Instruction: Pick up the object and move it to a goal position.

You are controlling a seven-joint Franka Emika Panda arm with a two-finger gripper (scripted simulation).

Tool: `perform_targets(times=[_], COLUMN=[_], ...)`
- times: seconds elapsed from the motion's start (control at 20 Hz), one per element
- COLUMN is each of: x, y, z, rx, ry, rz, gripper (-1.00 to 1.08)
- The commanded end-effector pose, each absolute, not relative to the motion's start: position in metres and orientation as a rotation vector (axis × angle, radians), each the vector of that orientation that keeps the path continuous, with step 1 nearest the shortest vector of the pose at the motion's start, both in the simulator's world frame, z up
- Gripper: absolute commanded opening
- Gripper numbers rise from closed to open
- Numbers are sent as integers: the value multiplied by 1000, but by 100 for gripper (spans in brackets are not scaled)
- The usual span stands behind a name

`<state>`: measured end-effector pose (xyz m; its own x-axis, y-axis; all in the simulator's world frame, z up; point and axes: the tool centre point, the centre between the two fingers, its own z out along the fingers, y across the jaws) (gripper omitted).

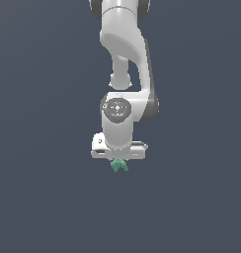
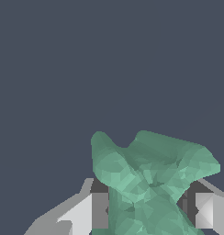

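The object (image 1: 118,165) is a tiny teal-green star-shaped piece with stubby arms. It hangs just under the white gripper (image 1: 118,162) in the middle of the exterior view. In the wrist view the object (image 2: 150,183) fills the space between the two fingers (image 2: 93,210), which close on it from both sides. The gripper is shut on the object. The fingers are mostly hidden behind the hand in the exterior view. No goal marker shows.
The white arm (image 1: 126,54) comes down from the top of the exterior view. The background (image 1: 38,148) is a plain dark grey-blue surface with nothing else on it.
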<state>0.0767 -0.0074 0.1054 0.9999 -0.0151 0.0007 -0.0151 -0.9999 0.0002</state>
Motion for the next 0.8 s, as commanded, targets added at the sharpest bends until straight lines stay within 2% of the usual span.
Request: perform_targets(times=[0.0,0.75], x=[89,139], y=[-9,-16], z=[113,141], rx=[3141,3141], ry=[-24,-23], rz=[1,0], gripper=[-100,-100])
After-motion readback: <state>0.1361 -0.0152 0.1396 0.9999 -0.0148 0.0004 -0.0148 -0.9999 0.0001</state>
